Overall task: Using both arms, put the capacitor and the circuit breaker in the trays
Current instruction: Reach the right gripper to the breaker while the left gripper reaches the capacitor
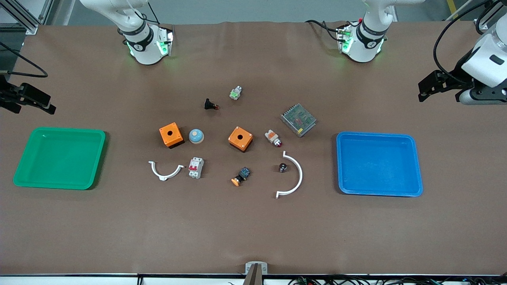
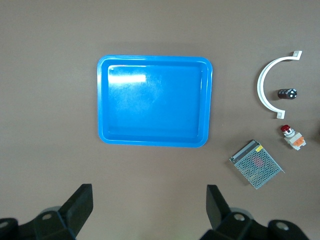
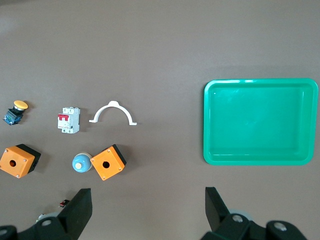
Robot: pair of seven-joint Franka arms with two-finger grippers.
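Curved white plastic clamp (image 1: 292,176) lies nearest the camera, cupping the tiny black cylindrical capacitor (image 1: 282,167). White-grey blocky circuit breaker (image 1: 195,168) with red levers rests beside a smaller white arc (image 1: 165,170), on the matte brown desk (image 1: 253,229). Left tool (image 2: 149,200) hangs spread and holding nothing above the desk beside the glossy blue tray (image 1: 379,164); right tool (image 3: 148,200), likewise spread, beside the green tray (image 1: 59,157).

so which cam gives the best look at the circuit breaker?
Right wrist view: the circuit breaker lies unobstructed beside the white curved bracket, its red levers plain. The front view shows it too, smaller, nearer the camera than the blue dome. The left wrist view does not show it.
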